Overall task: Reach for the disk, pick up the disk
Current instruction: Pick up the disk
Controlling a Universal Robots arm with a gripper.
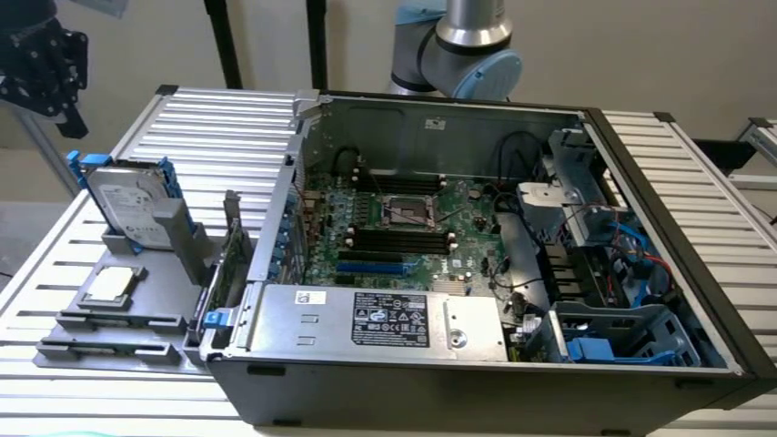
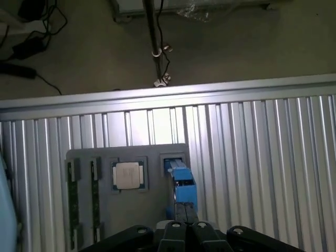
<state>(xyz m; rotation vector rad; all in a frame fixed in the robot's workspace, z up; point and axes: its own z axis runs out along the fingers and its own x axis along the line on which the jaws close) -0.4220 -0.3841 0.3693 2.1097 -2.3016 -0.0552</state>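
Note:
The disk [image 1: 127, 208] stands on edge in a grey holder at the exterior view's left. It is a grey metal drive with a white label and blue rails. My gripper [image 1: 69, 116] hangs well above it, towards the exterior view's upper left. In the wrist view I look straight down on the disk's blue top edge [image 2: 181, 184], just beyond my gripper [image 2: 184, 212]. The black fingers are pressed together, shut, with nothing between them.
The grey holder tray [image 1: 116, 341] also carries a silver square chip [image 1: 109, 284] and an upright card [image 1: 226, 264]. An open computer case [image 1: 680, 273] with a silver power supply [image 1: 377, 319] fills the slatted table's [image 1: 206, 114] middle. Cables lie on the floor [image 2: 31, 37].

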